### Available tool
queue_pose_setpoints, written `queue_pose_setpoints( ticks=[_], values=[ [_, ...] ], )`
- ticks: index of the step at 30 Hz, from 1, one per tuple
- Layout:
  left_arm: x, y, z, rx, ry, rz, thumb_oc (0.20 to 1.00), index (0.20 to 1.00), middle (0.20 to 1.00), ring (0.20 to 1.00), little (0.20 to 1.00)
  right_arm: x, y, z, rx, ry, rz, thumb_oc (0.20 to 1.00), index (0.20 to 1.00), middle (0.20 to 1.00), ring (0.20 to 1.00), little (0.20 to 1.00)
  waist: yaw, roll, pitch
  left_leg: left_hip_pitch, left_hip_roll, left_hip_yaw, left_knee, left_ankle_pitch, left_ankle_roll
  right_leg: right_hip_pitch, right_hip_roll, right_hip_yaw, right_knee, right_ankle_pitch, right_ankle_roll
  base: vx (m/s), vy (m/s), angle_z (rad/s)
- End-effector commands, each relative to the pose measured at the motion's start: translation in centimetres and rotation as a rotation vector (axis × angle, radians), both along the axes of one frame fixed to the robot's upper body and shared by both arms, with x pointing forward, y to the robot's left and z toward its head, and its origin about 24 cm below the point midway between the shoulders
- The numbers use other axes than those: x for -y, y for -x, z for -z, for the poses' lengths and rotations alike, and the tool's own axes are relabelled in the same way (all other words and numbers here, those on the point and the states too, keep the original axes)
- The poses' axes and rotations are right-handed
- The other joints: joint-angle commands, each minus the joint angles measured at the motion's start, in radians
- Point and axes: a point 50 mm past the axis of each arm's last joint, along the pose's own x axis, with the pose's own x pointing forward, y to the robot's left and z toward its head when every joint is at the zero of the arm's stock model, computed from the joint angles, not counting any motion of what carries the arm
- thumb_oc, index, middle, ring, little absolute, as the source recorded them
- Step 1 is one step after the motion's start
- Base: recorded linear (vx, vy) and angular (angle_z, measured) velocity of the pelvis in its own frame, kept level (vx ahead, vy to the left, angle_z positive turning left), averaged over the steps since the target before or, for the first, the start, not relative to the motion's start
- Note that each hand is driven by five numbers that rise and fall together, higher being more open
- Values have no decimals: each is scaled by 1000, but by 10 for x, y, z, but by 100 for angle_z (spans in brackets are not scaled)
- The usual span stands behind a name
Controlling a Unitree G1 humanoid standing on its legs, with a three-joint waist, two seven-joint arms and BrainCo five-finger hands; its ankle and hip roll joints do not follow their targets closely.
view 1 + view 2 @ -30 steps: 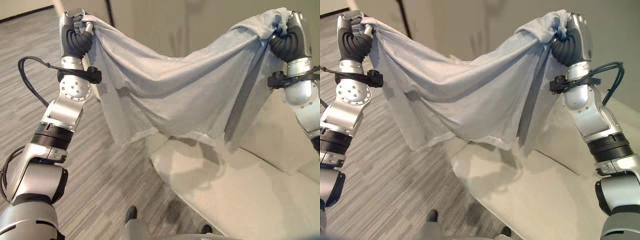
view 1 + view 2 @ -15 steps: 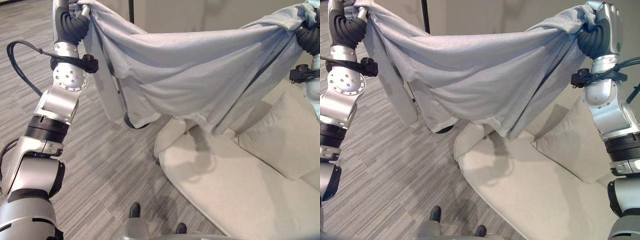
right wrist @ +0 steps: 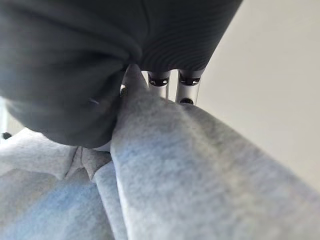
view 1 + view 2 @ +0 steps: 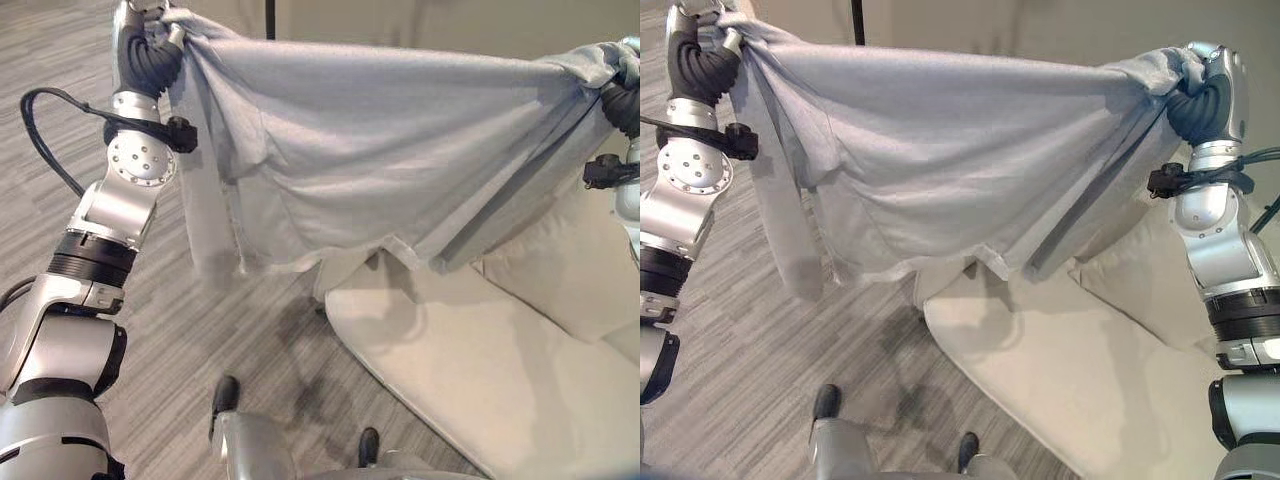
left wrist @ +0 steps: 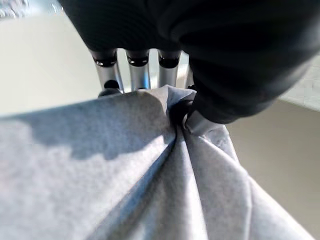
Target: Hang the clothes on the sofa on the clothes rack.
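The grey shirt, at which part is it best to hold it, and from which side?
At its two top corners, from my side. The grey shirt hangs spread with its upper edge almost taut: the left robot hand pinches one corner, the right robot hand the other, so the body drops freely above the sofa.

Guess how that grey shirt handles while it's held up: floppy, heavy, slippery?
Probably very floppy: the grey shirt sags between the left hand and right hand, its hem hanging loose. Likely light. Bunched cloth at each grip suggests it isn't sliding.
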Motion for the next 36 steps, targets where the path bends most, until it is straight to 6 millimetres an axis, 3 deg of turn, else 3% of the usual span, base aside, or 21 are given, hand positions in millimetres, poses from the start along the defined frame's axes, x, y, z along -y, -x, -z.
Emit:
queue_pose_setpoints(
  ticks=[1, 3, 5, 6, 7, 9, 10, 11, 12, 13, 14, 19, 22, 23, 25, 27, 28, 30, 31, 34, 36],
  values=[
    [7, 10, -27, 148, 36, 36, 200, 200, 200, 200, 200, 6, 10, -19, 86, 35, 49, 200, 200, 200, 200, 200, 7, 10, -125, 42, -58, 58, -25, -67, 45, -51, -101, -25, 50, 132, 64, 62, 431, 0],
    [9, 13, -35, 180, 15, 35, 200, 200, 200, 200, 200, -2, 7, -24, 113, 35, 29, 200, 200, 200, 200, 200, 19, 13, -121, 54, -90, 120, -57, -66, 70, -95, -135, -58, 64, 195, 60, 19, 374, -9],
    [8, 16, -39, 195, 5, 32, 200, 200, 200, 200, 200, -5, 6, -26, 120, 35, 18, 200, 200, 200, 200, 200, 22, 17, -123, 60, -102, 143, -71, -65, 79, -97, -140, -87, 76, 187, 52, 79, 363, -45],
    [11, 19, -41, 209, 2, 46, 200, 200, 200, 200, 200, -10, 6, -30, 126, 54, 5, 200, 200, 200, 200, 200, 14, 20, -114, 78, -133, 153, -83, -70, 96, -107, -83, -61, 117, 140, 21, 98, 404, -22],
    [10, 19, -41, 210, 3, 45, 200, 200, 200, 200, 200, -10, 6, -31, 127, 56, 4, 200, 200, 200, 200, 200, 15, 20, -115, 75, -133, 155, -84, -64, 98, -115, -83, -57, 122, 142, 20, 114, 367, 2],
    [10, 19, -37, 202, 19, 55, 200, 200, 200, 200, 200, -13, 7, -36, 138, 65, -15, 200, 200, 200, 200, 200, 16, 19, -111, 95, -165, 162, -98, -65, 114, -120, 15, -31, 130, 57, -3, 127, 273, 1],
    [11, 18, -36, 193, 27, 61, 200, 200, 200, 200, 200, -14, 7, -38, 137, 68, -30, 200, 200, 200, 200, 200, 14, 15, -109, 117, -194, 166, -107, -69, 127, -127, 101, -21, 116, 9, -25, 187, 268, -5],
    [10, 17, -33, 183, 36, 63, 200, 200, 200, 200, 200, -14, 8, -39, 141, 71, -33, 200, 200, 200, 200, 200, 10, 10, -103, 133, -211, 165, -108, -77, 131, -135, 149, -4, 111, -5, -37, 128, 187, 6],
    [10, 18, -33, 184, 36, 63, 200, 200, 200, 200, 200, -14, 8, -40, 142, 71, -34, 200, 200, 200, 200, 200, 11, 12, -102, 131, -210, 167, -110, -72, 132, -137, 150, -2, 109, 0, -38, 102, 130, -2],
    [10, 15, -28, 161, 57, 70, 200, 200, 200, 200, 200, -13, 10, -41, 149, 78, -35, 200, 200, 200, 200, 200, -4, 5, -87, 145, -246, 153, -113, -75, 141, -173, 231, 44, 88, 4, -48, 111, 116, 1],
    [5, 14, -22, 146, 67, 47, 200, 200, 200, 200, 200, -10, 13, -44, 159, 94, -3, 200, 200, 200, 200, 200, -9, 1, -83, 158, -260, 154, -113, -88, 148, -181, 257, 56, 68, 4, -64, 166, 141, 12],
    [13, 11, -10, 119, 99, 95, 200, 200, 200, 200, 200, -14, 12, -41, 133, 103, -38, 200, 200, 200, 200, 200, -19, 3, -89, 192, -290, 137, -56, -136, 159, -108, 247, 69, -3, 37, -75, 136, 10, 44],
    [14, 13, -7, 116, 110, 108, 200, 200, 200, 200, 200, -14, 13, -42, 128, 92, -61, 200, 200, 200, 200, 200, -22, 2, -68, 134, -295, 137, 165, -203, 150, -77, 232, 71, 2, 25, -89, 97, -3, 9],
    [14, 13, -7, 116, 110, 108, 200, 200, 200, 200, 200, -14, 13, -42, 128, 92, -61, 200, 200, 200, 200, 200, -23, 3, -68, 130, -293, 136, 173, -208, 150, -78, 233, 70, 2, 25, -89, 60, 14, 18],
    [15, 13, -2, 111, 138, 123, 200, 200, 200, 200, 200, -11, 14, -40, 126, 82, -60, 200, 200, 200, 200, 200, -26, 3, -51, 38, -267, 151, 327, -177, 139, -42, 218, 63, -4, 8, -98, 108, 57, 12],
    [19, 11, -2, 102, 135, 136, 200, 200, 200, 200, 200, -8, 16, -38, 115, 89, -46, 200, 200, 200, 200, 200, -29, 5, -57, 13, -238, 164, 318, -182, 143, -32, 209, 53, -11, -2, -92, 147, 96, 16],
    [19, 9, -3, 96, 125, 128, 200, 200, 200, 200, 200, -7, 17, -37, 108, 102, -39, 200, 200, 200, 200, 200, -28, 10, -72, 15, -197, 162, 223, -165, 147, -24, 202, 47, -17, -11, -82, 236, 145, 10],
    [22, 8, -4, 94, 118, 133, 200, 200, 200, 200, 200, -5, 19, -37, 110, 103, -33, 200, 200, 200, 200, 200, -24, 10, -81, 33, -178, 150, 127, -113, 136, -18, 195, 44, -20, -20, -78, 231, 163, 2],
    [23, 7, -8, 102, 115, 137, 200, 200, 200, 200, 200, -3, 20, -39, 113, 112, -20, 200, 200, 200, 200, 200, -12, 20, -81, -16, -138, 109, 33, -41, 107, 1, 186, 51, -28, -48, -68, 149, 125, -6],
    [22, 7, -11, 110, 112, 132, 200, 200, 200, 200, 200, 1, 22, -39, 126, 105, -5, 200, 200, 200, 200, 200, -13, 28, -83, -41, -113, 97, -53, 14, 74, 26, 171, 49, -37, -72, -58, 285, 274, -17],
    [20, 10, -8, 114, 99, 126, 200, 200, 200, 200, 200, 0, 19, -30, 99, 95, -4, 200, 200, 200, 200, 200, -15, 62, -112, 6, -122, 113, -69, 20, 65, 55, 110, 62, -37, -68, -19, 452, 495, -38]
  ],
)
